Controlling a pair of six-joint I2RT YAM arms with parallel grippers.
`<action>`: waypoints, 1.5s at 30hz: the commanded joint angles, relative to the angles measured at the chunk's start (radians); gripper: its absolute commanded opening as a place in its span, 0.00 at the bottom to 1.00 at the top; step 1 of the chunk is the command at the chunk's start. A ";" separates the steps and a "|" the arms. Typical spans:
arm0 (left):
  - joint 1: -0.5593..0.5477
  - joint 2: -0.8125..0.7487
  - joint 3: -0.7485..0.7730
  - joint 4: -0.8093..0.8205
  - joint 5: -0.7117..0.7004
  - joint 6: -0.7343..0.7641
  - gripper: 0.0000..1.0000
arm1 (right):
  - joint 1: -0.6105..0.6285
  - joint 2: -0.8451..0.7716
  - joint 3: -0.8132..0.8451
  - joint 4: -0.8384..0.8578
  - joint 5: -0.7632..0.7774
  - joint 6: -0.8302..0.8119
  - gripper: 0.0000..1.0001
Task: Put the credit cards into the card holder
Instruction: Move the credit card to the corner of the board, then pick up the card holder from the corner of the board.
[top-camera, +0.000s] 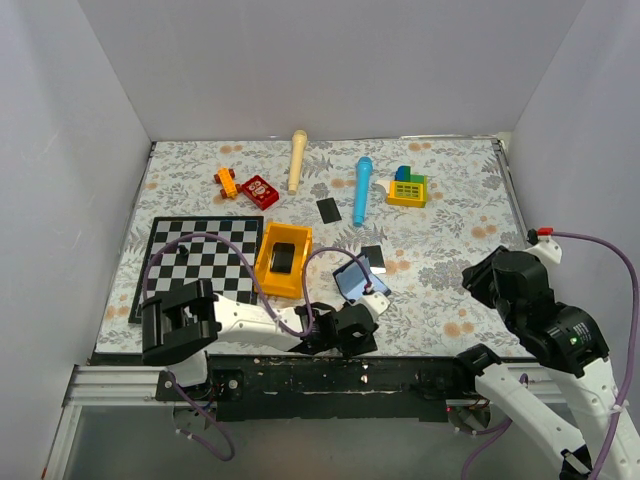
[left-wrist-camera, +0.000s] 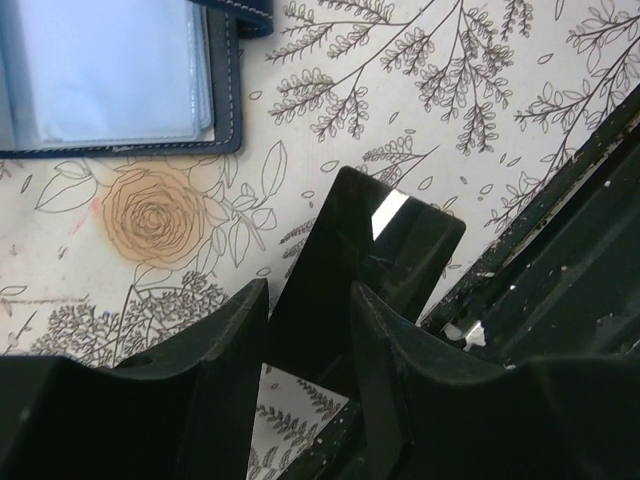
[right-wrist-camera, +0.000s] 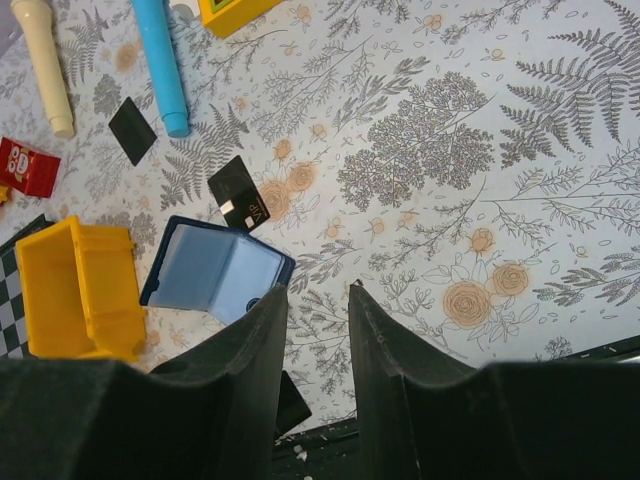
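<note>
The card holder (top-camera: 360, 282) (right-wrist-camera: 215, 270) lies open, its clear light-blue pockets (left-wrist-camera: 120, 70) facing up. One glossy black credit card (left-wrist-camera: 385, 245) lies near the table's front edge. My left gripper (top-camera: 348, 326) (left-wrist-camera: 308, 290) stands over this card with fingers apart; they cover the card's sides and no pinch shows. A second credit card (top-camera: 373, 257) (right-wrist-camera: 238, 192) rests just beyond the holder. A third black card (top-camera: 328, 210) (right-wrist-camera: 132, 130) lies farther back. My right gripper (right-wrist-camera: 318, 290) hangs open and empty, high over the right side.
A yellow bin (top-camera: 283, 262) with a dark item inside sits left of the holder, beside a chessboard (top-camera: 195, 262). Farther back lie a blue cylinder (top-camera: 361, 188), a cream stick (top-camera: 297, 160), a red box (top-camera: 260, 190) and a block toy (top-camera: 408, 187). The black front rail (left-wrist-camera: 560, 260) runs close by.
</note>
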 joint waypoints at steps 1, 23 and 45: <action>-0.001 -0.104 0.046 -0.091 -0.048 0.011 0.39 | -0.002 0.018 -0.012 0.044 0.001 -0.010 0.40; 0.298 -0.249 0.181 0.002 0.156 0.119 0.40 | -0.004 0.319 -0.250 0.557 -0.447 -0.168 0.01; 0.295 -0.006 0.172 0.148 0.222 0.045 0.00 | -0.002 0.846 -0.351 1.004 -0.697 -0.085 0.01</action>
